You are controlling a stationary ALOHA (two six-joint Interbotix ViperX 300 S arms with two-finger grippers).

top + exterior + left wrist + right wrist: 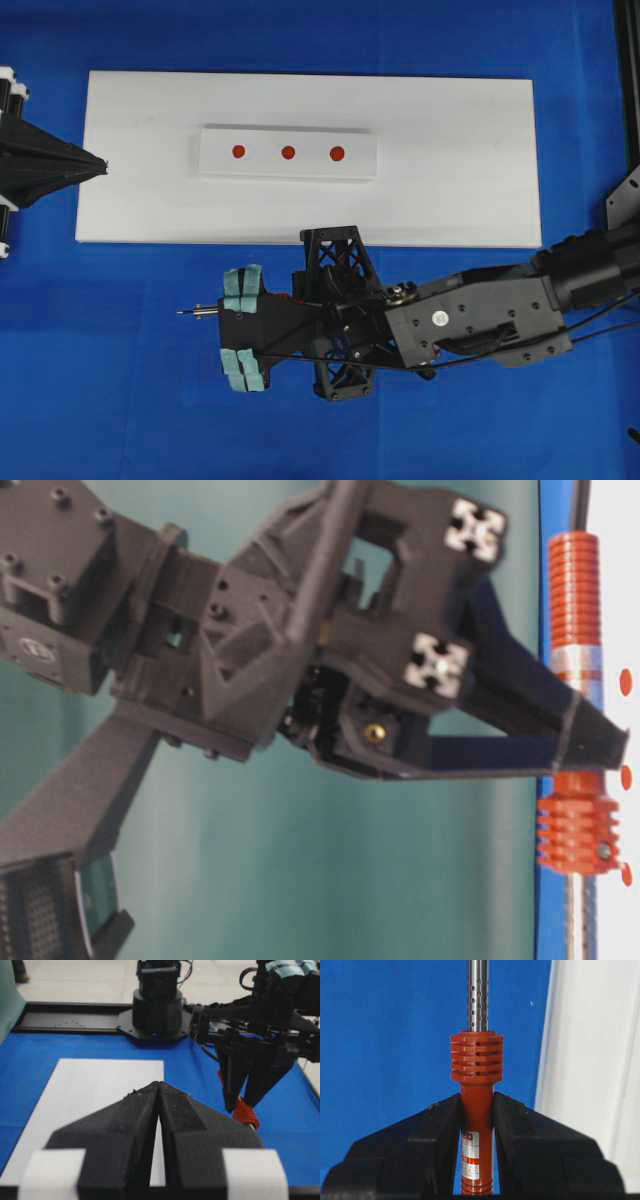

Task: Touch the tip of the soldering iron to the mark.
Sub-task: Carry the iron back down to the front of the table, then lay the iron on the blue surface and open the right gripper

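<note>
My right gripper [477,1125] is clamped on the iron [476,1105], jaws pressing the orange-red handle just behind the ribbed collar. The shaft runs straight out ahead of the fingertips over the blue mat [120,380], and the white board [450,180] lies off to one side of the hand, apart from the tip. Three red marks [288,152] sit on the board. My left gripper [159,1110] is closed, empty, at the board's edge.

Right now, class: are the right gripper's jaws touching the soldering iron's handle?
Touching. The right wrist view shows the right gripper with both jaws pressed against the soldering iron handle, no gap either side.
</note>
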